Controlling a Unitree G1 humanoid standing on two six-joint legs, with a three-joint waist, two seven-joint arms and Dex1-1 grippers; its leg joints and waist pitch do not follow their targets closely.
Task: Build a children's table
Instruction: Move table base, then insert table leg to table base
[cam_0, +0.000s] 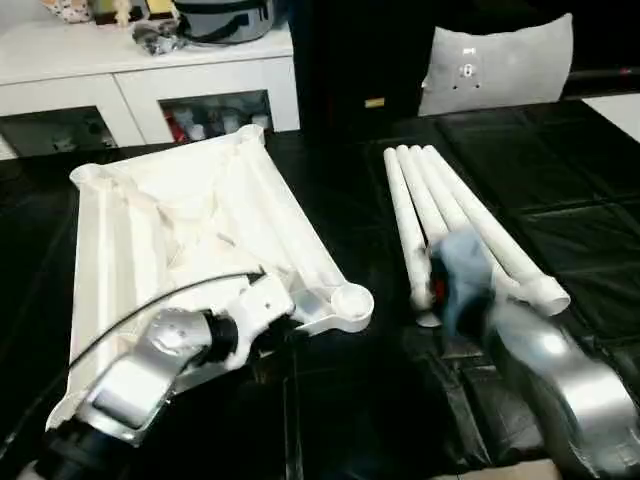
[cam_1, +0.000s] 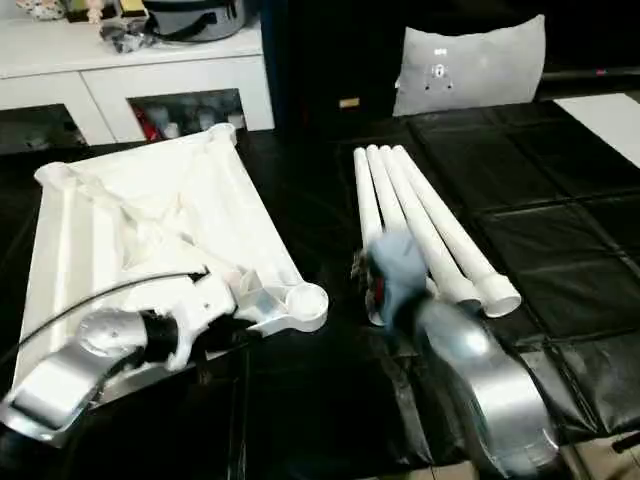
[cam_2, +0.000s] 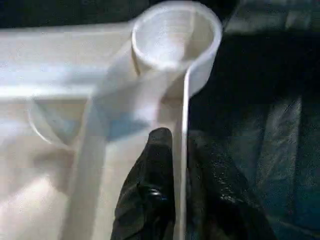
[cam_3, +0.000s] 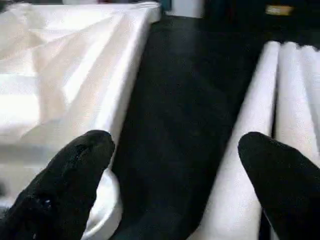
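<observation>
— where's the table top (cam_0: 190, 240)?
— upside down on the black surface (cam_1: 330, 240), legs (cam_0: 450, 215) just beside it. my left gripper (cam_2: 181, 165) is clamped on its rim by the corner socket (cam_0: 350, 303).
— right gripper (cam_3: 172, 165)?
— jaws apart, near the legs.

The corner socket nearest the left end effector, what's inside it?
The corner socket is hollow, with no leg in it; all four legs lie beside the table top. The left end effector grips the rim just below it, hiding that stretch.

no readable text or labels.
</observation>
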